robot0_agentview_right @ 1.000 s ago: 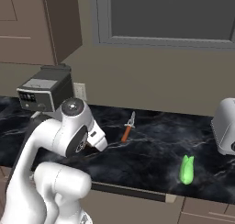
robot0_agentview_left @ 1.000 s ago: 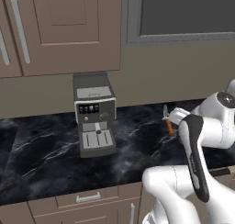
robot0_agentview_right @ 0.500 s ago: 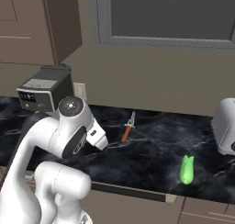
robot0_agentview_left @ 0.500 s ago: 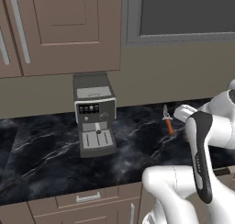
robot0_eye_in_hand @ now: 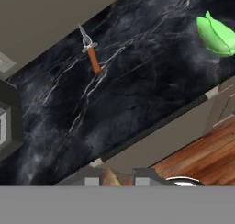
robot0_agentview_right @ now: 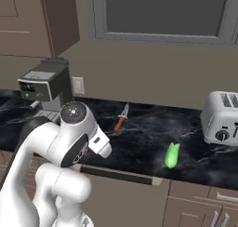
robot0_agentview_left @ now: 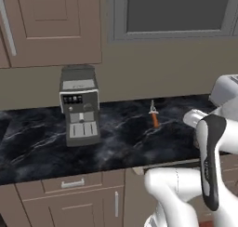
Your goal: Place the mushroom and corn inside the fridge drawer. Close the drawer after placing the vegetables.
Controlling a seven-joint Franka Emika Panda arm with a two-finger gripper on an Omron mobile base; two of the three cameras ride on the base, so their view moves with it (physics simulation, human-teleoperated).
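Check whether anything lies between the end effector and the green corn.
Nothing visible does: only bare counter shows between the end effector, shut on a tan thing, and the corn; the knife lies off to one side.

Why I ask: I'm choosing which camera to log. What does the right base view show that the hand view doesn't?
Right base view gives the toaster and the window above it. Hand view gives the wooden floor and the hand, closed on a small tan thing. Both share the black counter, the orange-handled knife and the green vegetable lying apart from it.
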